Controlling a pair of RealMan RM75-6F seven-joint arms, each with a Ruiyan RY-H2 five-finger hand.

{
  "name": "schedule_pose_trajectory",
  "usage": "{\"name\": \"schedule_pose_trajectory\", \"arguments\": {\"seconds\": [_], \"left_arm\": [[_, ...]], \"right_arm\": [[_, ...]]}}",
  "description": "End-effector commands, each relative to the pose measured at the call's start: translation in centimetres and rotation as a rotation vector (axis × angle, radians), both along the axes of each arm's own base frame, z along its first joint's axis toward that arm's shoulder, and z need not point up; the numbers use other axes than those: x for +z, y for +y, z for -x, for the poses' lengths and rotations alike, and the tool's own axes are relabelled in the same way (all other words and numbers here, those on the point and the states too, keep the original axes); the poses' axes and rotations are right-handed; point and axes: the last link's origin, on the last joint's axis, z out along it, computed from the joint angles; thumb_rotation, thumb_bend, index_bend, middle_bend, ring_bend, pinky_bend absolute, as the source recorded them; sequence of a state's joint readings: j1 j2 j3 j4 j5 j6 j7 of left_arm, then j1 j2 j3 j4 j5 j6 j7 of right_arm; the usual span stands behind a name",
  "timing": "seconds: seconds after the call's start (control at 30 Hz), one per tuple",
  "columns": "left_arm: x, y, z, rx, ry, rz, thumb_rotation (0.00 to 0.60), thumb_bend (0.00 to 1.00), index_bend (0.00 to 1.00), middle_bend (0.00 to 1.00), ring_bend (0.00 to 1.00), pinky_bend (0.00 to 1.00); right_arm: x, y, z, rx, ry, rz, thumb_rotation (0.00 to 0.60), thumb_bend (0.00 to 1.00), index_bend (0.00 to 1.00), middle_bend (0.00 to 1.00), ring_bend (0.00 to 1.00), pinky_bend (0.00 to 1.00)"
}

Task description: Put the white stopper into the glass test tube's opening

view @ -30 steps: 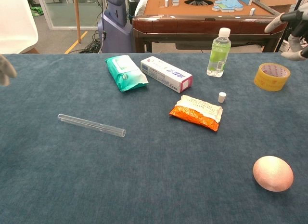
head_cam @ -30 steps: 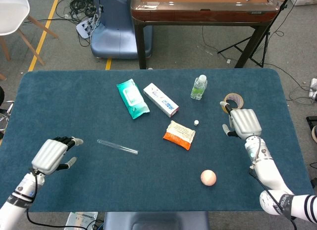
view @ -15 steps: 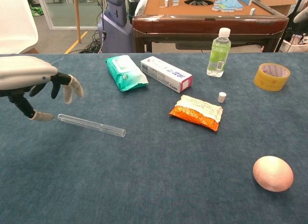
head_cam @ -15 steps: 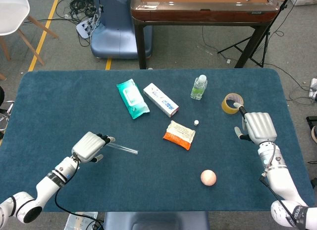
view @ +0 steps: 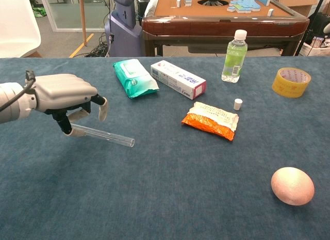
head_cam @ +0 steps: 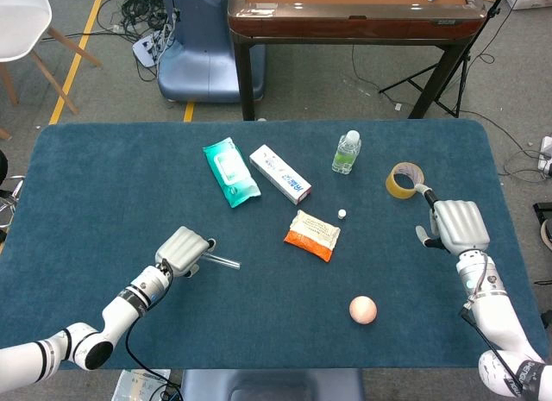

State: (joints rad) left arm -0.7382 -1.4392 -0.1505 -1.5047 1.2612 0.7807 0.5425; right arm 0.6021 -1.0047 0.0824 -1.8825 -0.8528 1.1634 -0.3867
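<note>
Glass test tube (view: 102, 135) lies flat on the blue counter (head_cam: 103, 177) toward its left edge, its closed end under the left hand (view: 64, 94), whose fingers (view: 102, 108) curl down around that end; whether they actually grip it cannot be told. White stopper (head_cam: 342, 214) stands mid-counter beside the orange packet (head_cam: 312, 234). Right hand (head_cam: 458, 226) hovers near the right edge by the tape roll (head_cam: 404, 179), fingers apart, holding nothing.

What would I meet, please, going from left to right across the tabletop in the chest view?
Left hand → wipes pack → white box → orange packet → white stopper → pink egg
</note>
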Motion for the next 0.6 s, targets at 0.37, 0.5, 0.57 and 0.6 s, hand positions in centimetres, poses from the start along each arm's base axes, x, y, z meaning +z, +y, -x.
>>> {"name": "schedule_pose_trajectory", "arguments": {"seconds": [0.37, 0.5, 0.57, 0.6], "left_arm": [[-3.5, 1.0, -1.4, 0.032, 0.018, -0.018, 0.600, 0.24, 0.46, 0.92, 0.95, 1.00], [-3.7, 1.2, -1.4, 0.043, 0.019, -0.022, 0.600, 0.24, 0.48, 0.92, 0.96, 1.00], [-3.8, 1.3, -1.3, 0.049, 0.021, -0.024, 0.600, 0.24, 0.49, 0.93, 0.96, 1.00], [-3.9, 1.3, -1.3, 0.052, 0.024, -0.026, 0.600, 0.24, 0.49, 0.93, 0.96, 1.00]], "right_arm": [[-0.3, 0.2, 0.6, -0.018, -0.007, -0.019, 0.600, 0.35, 0.16, 0.72, 0.80, 1.00], [-0.2, 0.3, 0.9, -0.026, -0.008, -0.023, 0.600, 0.35, 0.16, 0.72, 0.80, 1.00], [-0.2, 0.3, 1.1, -0.030, -0.011, -0.023, 0.600, 0.35, 0.16, 0.72, 0.80, 1.00], [-0.2, 0.3, 1.2, -0.033, -0.011, -0.023, 0.600, 0.35, 0.16, 0.72, 0.80, 1.00]]}}
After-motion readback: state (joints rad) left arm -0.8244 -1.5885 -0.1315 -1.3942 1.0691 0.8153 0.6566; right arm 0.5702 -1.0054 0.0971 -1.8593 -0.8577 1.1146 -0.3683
